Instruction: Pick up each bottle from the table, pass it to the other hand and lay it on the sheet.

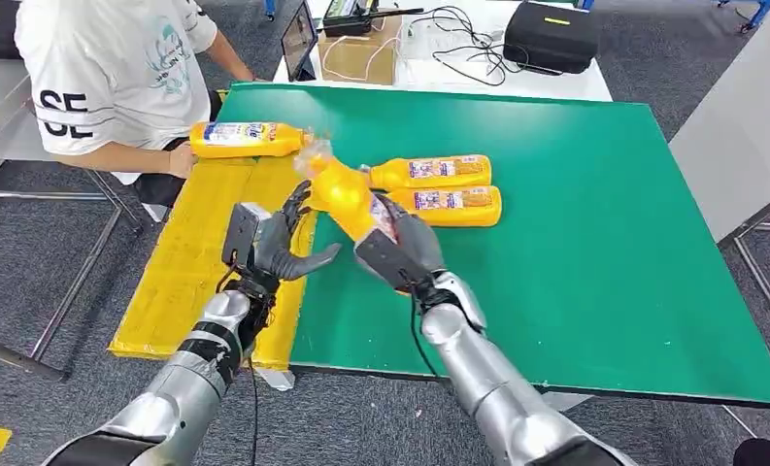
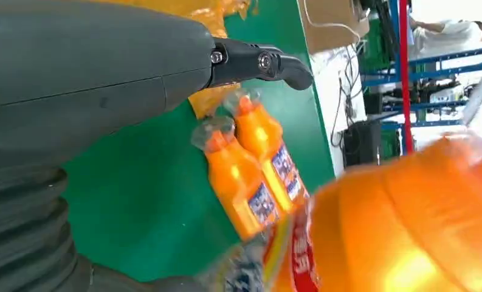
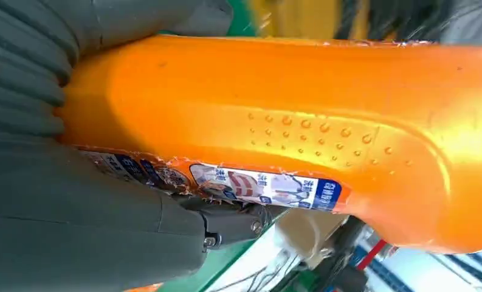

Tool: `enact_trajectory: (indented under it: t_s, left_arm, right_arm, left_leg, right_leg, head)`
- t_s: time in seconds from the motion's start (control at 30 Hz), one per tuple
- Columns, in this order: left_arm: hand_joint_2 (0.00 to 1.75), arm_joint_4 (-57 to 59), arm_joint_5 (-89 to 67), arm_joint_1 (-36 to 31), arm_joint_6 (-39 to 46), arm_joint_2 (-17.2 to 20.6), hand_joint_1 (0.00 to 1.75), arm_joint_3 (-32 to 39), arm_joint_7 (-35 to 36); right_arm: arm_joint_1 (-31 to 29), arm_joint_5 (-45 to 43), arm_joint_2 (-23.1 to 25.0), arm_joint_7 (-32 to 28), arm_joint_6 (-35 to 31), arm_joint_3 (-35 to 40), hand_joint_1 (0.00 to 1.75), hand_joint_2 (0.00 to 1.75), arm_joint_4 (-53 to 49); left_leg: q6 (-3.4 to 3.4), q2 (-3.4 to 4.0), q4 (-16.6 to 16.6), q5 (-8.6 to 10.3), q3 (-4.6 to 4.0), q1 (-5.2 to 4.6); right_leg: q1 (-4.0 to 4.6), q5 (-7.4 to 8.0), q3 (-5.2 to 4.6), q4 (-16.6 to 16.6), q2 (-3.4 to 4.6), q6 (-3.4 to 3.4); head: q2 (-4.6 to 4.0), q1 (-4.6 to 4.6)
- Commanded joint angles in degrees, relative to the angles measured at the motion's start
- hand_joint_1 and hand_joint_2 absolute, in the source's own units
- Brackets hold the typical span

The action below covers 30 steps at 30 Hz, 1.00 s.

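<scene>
you're at the hand-over: your right hand (image 1: 400, 250) grips the orange bottle (image 1: 347, 194) by its base, raised mid-frame over the green counter (image 1: 594, 243). your left hand (image 1: 279, 243) waits open just beside its neck. next, close the left around it, then release the right.

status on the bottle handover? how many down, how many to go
Done: one bottle lies on the yellow sheet by a person's hand. In hand: the right robot hand holds a bottle tilted toward the open left robot hand; not yet passed. Left: two bottles on the green table.
</scene>
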Motion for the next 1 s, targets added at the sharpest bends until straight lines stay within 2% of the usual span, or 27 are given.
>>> enact_trajectory:
  t_s: [0.03,0.13,0.4,0.7,0.87,0.97,1.0]
  left_arm:
    - [1.75,4.3,2.0,-3.6,-1.5,-0.4,0.0,-2.4,0.5]
    - [1.75,3.4,4.6,-3.4,-4.4,-0.7,0.0,-2.3,0.4]
    - [1.75,-7.6,14.4,1.0,-10.9,-0.8,0.0,-4.8,3.0]
    - [1.75,-9.3,22.0,2.6,-17.7,0.9,0.0,-4.6,6.7]
    - [1.75,-9.2,21.3,2.2,-16.3,1.3,0.0,-5.1,7.0]
    - [1.75,-7.1,18.6,1.0,-15.1,1.9,0.0,-7.9,8.1]
    - [1.75,-5.0,18.7,0.2,-16.5,2.0,1.75,-8.8,9.5]
  right_arm:
    - [-4.3,-0.6,2.9,-0.4,0.6,2.2,1.75,1.75,8.1]
    - [-4.1,-0.2,3.0,-1.1,1.5,3.8,1.75,1.75,8.9]
    - [-0.7,0.0,2.3,-0.8,2.6,8.4,1.75,1.75,8.0]
    - [-0.2,3.1,0.7,1.4,2.8,10.7,1.75,1.75,10.5]
    - [-0.2,3.3,0.5,1.4,2.6,10.5,1.75,1.75,10.7]
    - [-0.7,4.2,0.8,1.9,2.5,10.7,1.75,1.75,10.4]
    - [-1.0,4.7,0.9,2.3,2.5,11.0,1.75,1.75,10.3]
  left_leg:
    - [-0.1,0.01,0.1,-0.13,0.22,0.09]
    - [-0.07,0.0,0.1,-0.1,0.13,0.07]
    - [-0.05,-0.03,0.0,-0.07,0.1,0.06]
    - [-0.08,-0.07,0.0,-0.1,0.17,0.1]
    - [-0.07,0.0,0.0,-0.12,0.18,0.09]
    - [-0.09,-0.03,0.0,-0.17,0.25,0.11]
    - [-0.06,-0.06,0.0,-0.08,0.07,0.07]
  right_leg:
    - [0.11,-0.13,0.24,0.0,-0.04,-0.13]
    - [0.08,-0.09,0.15,0.0,-0.03,-0.1]
    - [0.07,-0.07,0.12,0.0,-0.07,-0.07]
    - [0.12,-0.11,0.2,0.0,-0.14,-0.11]
    - [0.1,-0.11,0.19,0.0,-0.06,-0.11]
    - [0.13,-0.17,0.28,0.0,-0.1,-0.14]
    - [0.08,-0.09,0.09,0.0,-0.11,-0.08]
  head:
    - [0.0,0.0]
    - [0.0,0.0]
    - [0.0,-0.02]
    - [0.0,0.0]
    - [0.0,0.0]
    - [0.02,-0.02]
    - [0.02,0.02]
